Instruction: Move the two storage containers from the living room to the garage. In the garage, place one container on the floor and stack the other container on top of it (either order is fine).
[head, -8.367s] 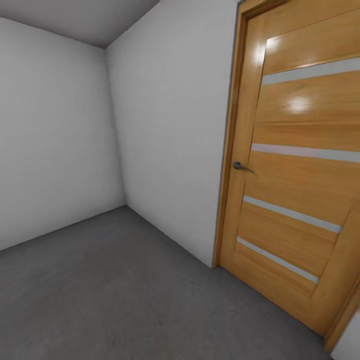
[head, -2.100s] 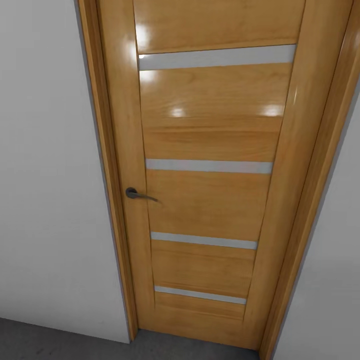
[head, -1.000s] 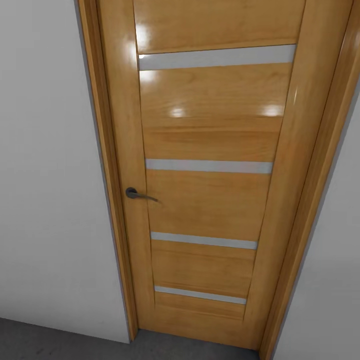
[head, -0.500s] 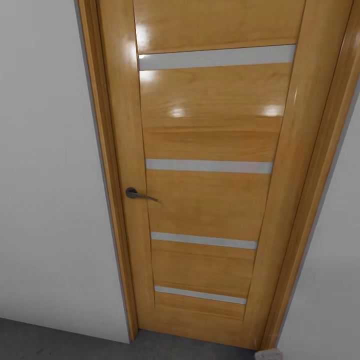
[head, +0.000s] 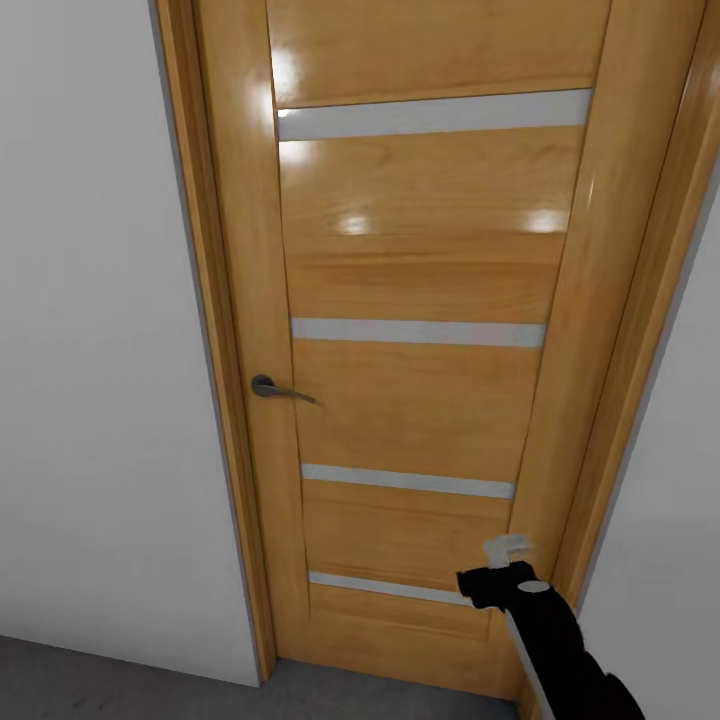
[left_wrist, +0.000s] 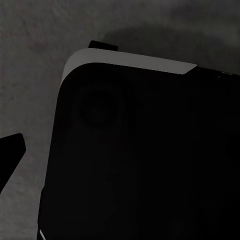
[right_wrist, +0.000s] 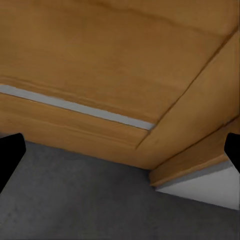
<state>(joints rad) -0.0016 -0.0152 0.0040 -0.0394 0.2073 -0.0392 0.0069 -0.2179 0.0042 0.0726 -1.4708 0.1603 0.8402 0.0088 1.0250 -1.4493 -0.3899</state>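
Door (head: 420, 330): closed wooden panel with pale horizontal strips, running from the top of the frame to near the bottom in the head view. Glossy finish; light spots in the upper part.

Door handle (head: 278, 390): dark lever, left of centre, at the door's left edge.

Walls (head: 100, 350): plain white, on either side of the door frame.

Floor (head: 90, 685): dark grey, mottled; a strip along the lower left of the frame, and under the door's foot in the right wrist view (right_wrist: 75, 200).

Right pincer (head: 508, 548): lower right of the frame, on a black arm, raised near the door's lower panel. Fingertips sit at opposite edges of the right wrist view, so the fingers are spread apart, holding nothing.

Left pincer: one dark fingertip (left_wrist: 11, 150) shows at the edge of the left wrist view (the other is out of frame); spread cannot be told. A black body with a pale rim (left_wrist: 140, 165) lies below the camera.

Storage containers: not to be seen; presumably beyond this door. By judgement, low lidless bins are light and stiff; take one by a long wall near its middle.
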